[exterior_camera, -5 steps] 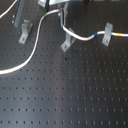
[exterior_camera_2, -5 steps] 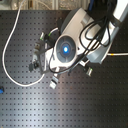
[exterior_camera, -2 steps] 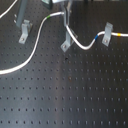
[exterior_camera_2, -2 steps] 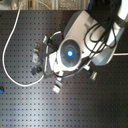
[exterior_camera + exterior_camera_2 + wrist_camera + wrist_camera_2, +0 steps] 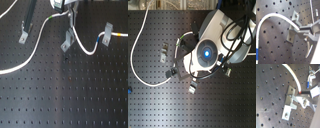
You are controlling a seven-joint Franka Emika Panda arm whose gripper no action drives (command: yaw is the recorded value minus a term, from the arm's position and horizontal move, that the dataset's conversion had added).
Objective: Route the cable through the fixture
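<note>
Looking at the first exterior view, you only get the arm's lower end: the gripper (image 5: pixel 70 26) drops in from the top edge, the rest is cut off. In the second exterior view the arm body (image 5: pixel 208 50) covers the middle of the board, hiding the gripper and the clip under it.

Both wrist views show the fingers (image 5: pixel 307 29) pinched on the cable (image 5: pixel 273 16), right beside the middle fixture (image 5: pixel 291 35). That same bracket (image 5: pixel 66 41) sits directly under the gripper in the first exterior view.

The cable (image 5: pixel 35 47) runs across the breadboard (image 5: pixel 70 95) from its left edge up toward the gripper, then sags and climbs to the right fixture (image 5: pixel 105 36) near the back edge. Left fixture (image 5: pixel 23 31) stands clear of it. Colour bands are blurry; you can make out blue at the right clip.
</note>
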